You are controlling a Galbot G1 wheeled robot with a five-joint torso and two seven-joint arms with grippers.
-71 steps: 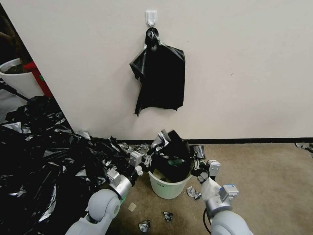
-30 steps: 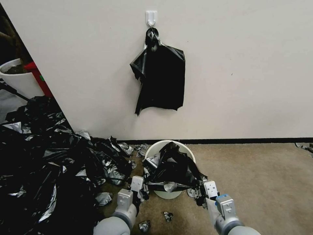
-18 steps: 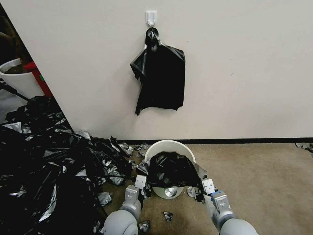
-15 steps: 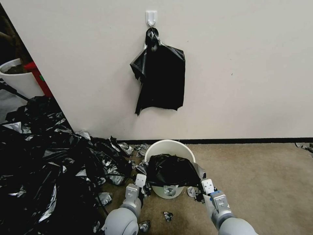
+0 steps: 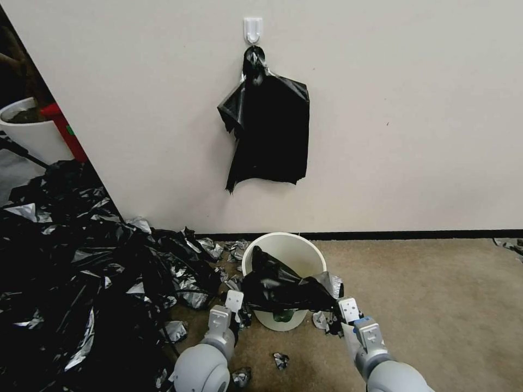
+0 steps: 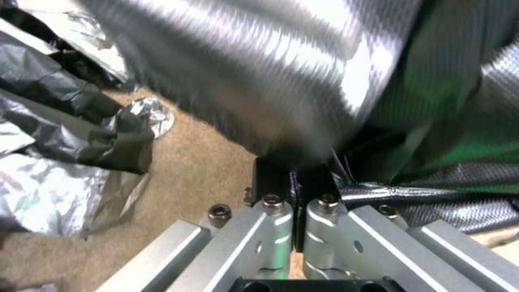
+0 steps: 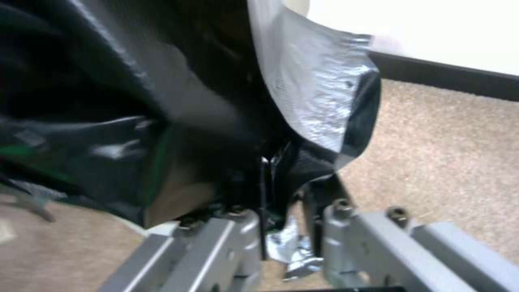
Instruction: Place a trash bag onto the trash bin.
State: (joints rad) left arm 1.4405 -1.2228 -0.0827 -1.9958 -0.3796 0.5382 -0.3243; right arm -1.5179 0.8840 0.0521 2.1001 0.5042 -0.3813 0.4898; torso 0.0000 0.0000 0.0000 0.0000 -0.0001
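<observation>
With the bag (image 5: 283, 288) draped over the bin's (image 5: 283, 247) near rim, left gripper (image 5: 241, 311) pinching its hem and right gripper's jaws parting, they'd best spread it wide and pull evenly down.

Left gripper (image 6: 294, 180), jaws pinched together on the glossy trash bag (image 6: 281, 77), above tan carpet (image 6: 200, 162).

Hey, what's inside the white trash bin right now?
Part of the trash bag hangs into the trash bin, draped over its near rim, held by the left tool, the right tool's jaws parting. The far inner wall is bare; the bottom is covered.
</observation>
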